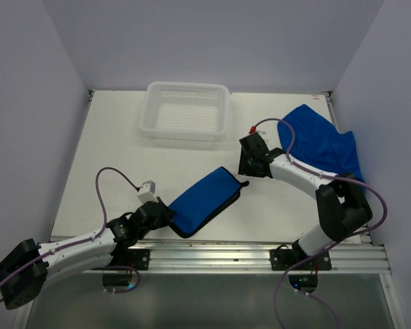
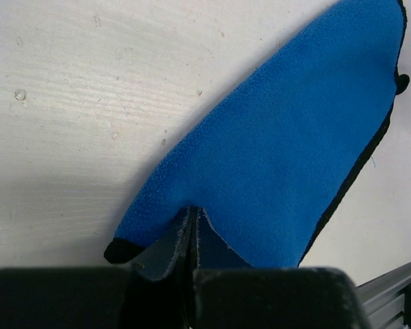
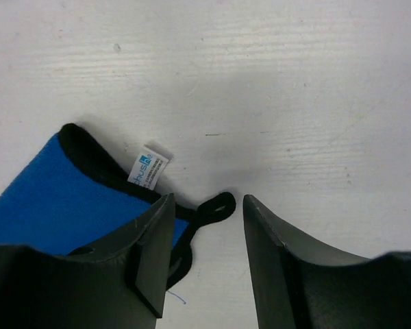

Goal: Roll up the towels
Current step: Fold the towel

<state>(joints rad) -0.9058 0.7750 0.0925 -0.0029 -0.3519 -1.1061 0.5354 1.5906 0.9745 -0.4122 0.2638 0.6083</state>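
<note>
the white tabletop [image 1: 123,157] carries a white basket [image 1: 188,87] at the back. a bunched towel [image 1: 322,144] lies at the right rear corner. a folded towel [image 1: 207,200], blue with black edging, lies flat near the front edge, between the arms. the left pincer [image 2: 193,236] is clamped on its near corner. the right pincer [image 3: 207,205] stands parted, holding nothing, over the far corner, by a white label [image 3: 148,166] and a black loop [image 3: 216,205].

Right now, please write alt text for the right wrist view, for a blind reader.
The right gripper stands open over the white table, a black loop between its fingers. The loop belongs to the corner of a blue towel with black trim and a white label, lower left.
</note>
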